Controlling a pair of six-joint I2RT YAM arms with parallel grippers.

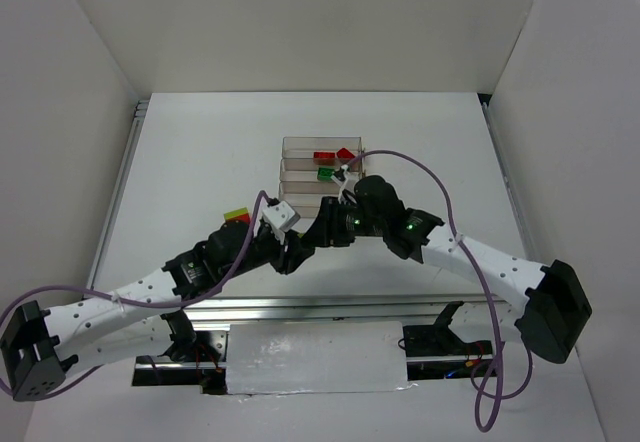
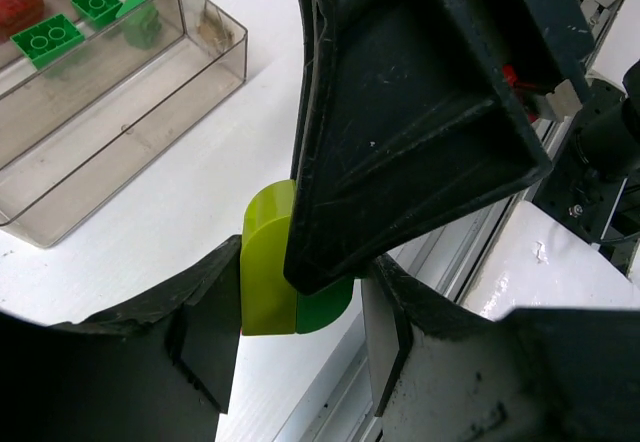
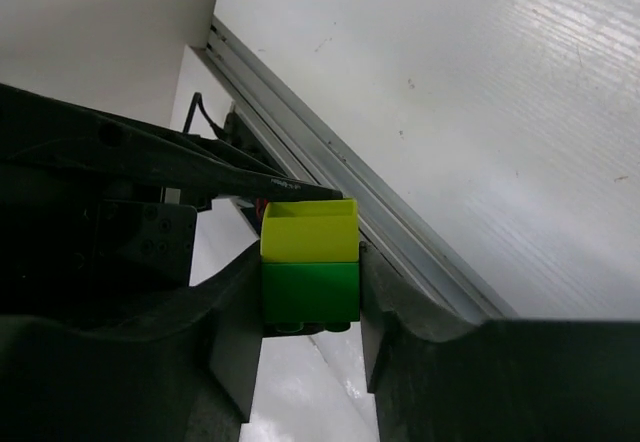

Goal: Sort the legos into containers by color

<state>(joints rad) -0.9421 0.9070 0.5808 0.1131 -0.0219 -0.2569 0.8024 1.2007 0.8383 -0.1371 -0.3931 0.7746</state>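
A two-colour stack hangs between both grippers above the table's near part: a yellow-green lego (image 2: 265, 262) joined to a green lego (image 3: 310, 290). My left gripper (image 2: 300, 312) is shut across both halves. My right gripper (image 3: 310, 312) is shut on the green half, both pads against its sides. One right finger (image 2: 400, 142) covers most of the green half in the left wrist view. The clear containers (image 1: 290, 177) stand beyond, one with red legos (image 1: 323, 156), one with green legos (image 2: 48, 40). The nearest container (image 2: 130, 152) holds nothing.
A red and yellow-green stack (image 1: 238, 216) lies on the table left of the grippers. An aluminium rail (image 3: 400, 232) runs along the table's near edge just below the held stack. White walls enclose the table on three sides.
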